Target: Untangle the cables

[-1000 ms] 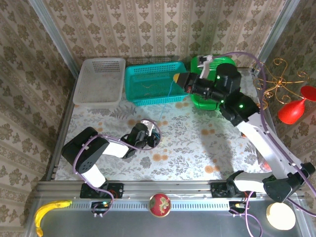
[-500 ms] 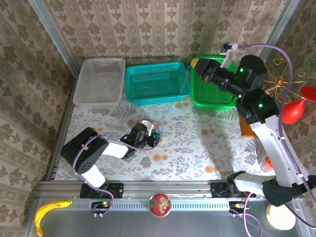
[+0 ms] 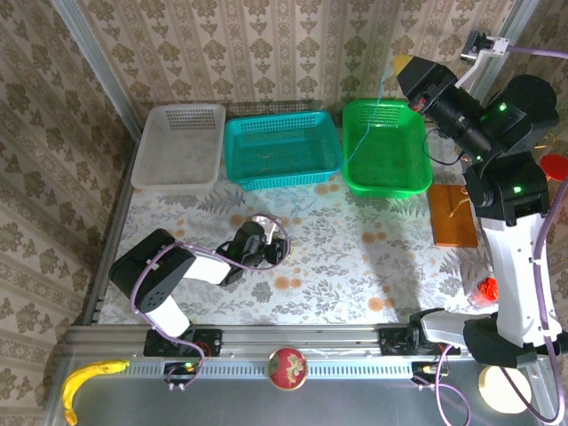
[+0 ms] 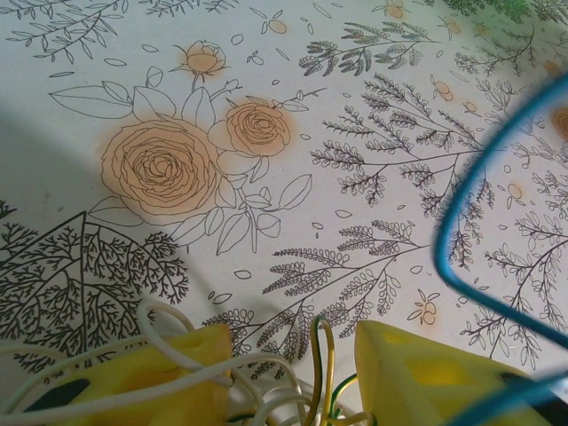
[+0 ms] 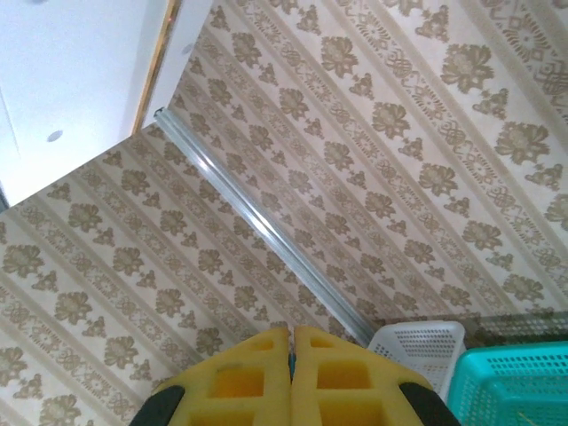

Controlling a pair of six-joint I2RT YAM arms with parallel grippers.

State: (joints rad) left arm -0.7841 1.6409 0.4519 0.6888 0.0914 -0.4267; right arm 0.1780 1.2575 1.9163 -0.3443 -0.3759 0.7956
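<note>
Cloth printed with roses and ferns (image 3: 355, 275) covers the table. Above it the tall white right arm (image 3: 515, 231) is raised high over the far corner, while the black-and-white left arm (image 3: 164, 271) lies folded low near the front.

A green plastic mesh basket (image 3: 387, 189) sits under the raised arm. The right gripper (image 3: 401, 64) has its yellow fingers pressed flat together, pinching the end of a thin blue cable (image 3: 353, 149).

That cable runs down across the basket's left wall and over the cloth to the left gripper (image 3: 264, 247). In the left wrist view the jaws stand part-way closed around a knotted clump of whitish and yellow-green cables (image 4: 275, 395). The blue cable (image 4: 441, 248) loops just beside them.

Risks, as I judge them:
- The blue cable looks nearly drawn out, so more lift may tighten the knot rather than free it.
- The left jaws hold only a few strands, so a hard tug could drag the whole clump out and across the cloth.
- The pinch at the top is on a very thin cord, which could slide through the pads and drop.
- The cable could catch on the basket's mesh rim and tip or shift the basket.
</note>
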